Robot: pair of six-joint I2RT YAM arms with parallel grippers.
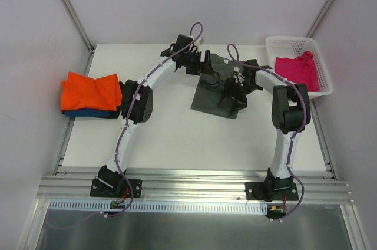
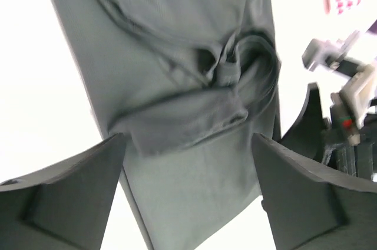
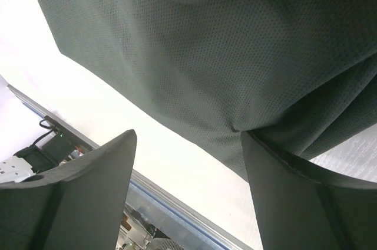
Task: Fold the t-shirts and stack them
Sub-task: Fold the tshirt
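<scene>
White arms (image 1: 119,141) with black joints (image 1: 139,104), black bases (image 1: 115,186) and purple cables (image 1: 201,30)

White-and-black left arm (image 1: 126,126) rose from near-edge base, bent sharply at black elbow joint. Forearm reached away and rightward, toward centre. Black two-finger left gripper (image 1: 197,63) (image 2: 188,144) pointed downward, jaws spread wide. White-and-black right arm (image 1: 285,138) stood almost upright from base, black elbow high, forearm angled leftward and down. Black two-finger right gripper (image 1: 231,94) (image 3: 188,138) sat low, jaws equally wide apart. Both grippers close together, facing inward.
</scene>
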